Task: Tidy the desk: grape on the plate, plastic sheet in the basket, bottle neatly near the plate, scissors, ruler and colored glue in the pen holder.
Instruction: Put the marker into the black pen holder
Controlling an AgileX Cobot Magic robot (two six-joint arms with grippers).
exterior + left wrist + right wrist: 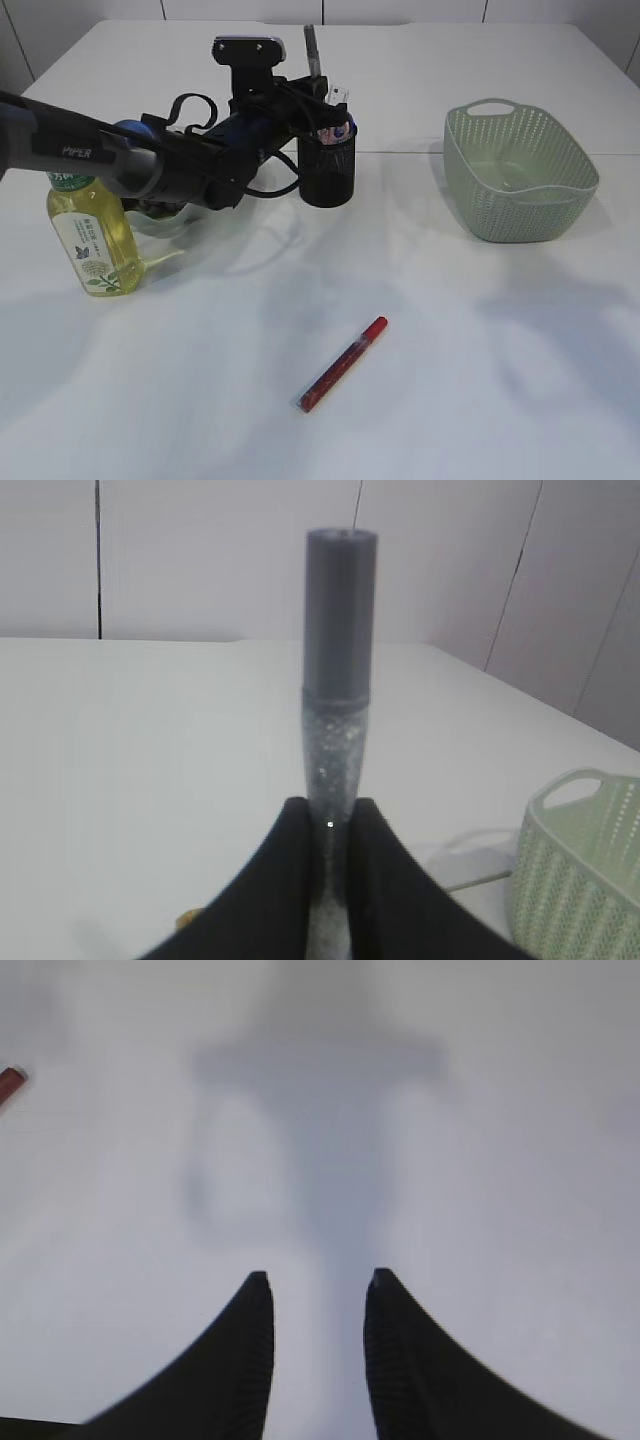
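Left gripper (330,830) clamps a grey-capped silver glitter glue tube (337,710) upright; only the exterior view shows the black mesh pen holder (327,165) beneath. Right gripper (318,1285), seen only by its wrist camera, jaws apart and empty.

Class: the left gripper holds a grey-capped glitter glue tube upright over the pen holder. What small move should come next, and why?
Probably lower it, then open: the left gripper is shut on the glitter glue tube, upright above the black pen holder, not yet released.

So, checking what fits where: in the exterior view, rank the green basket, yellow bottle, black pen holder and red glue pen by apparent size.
1. Green plastic basket
2. Yellow drink bottle, partly hidden by the arm
3. Black mesh pen holder
4. Red glue pen, thinnest, though nearer the camera
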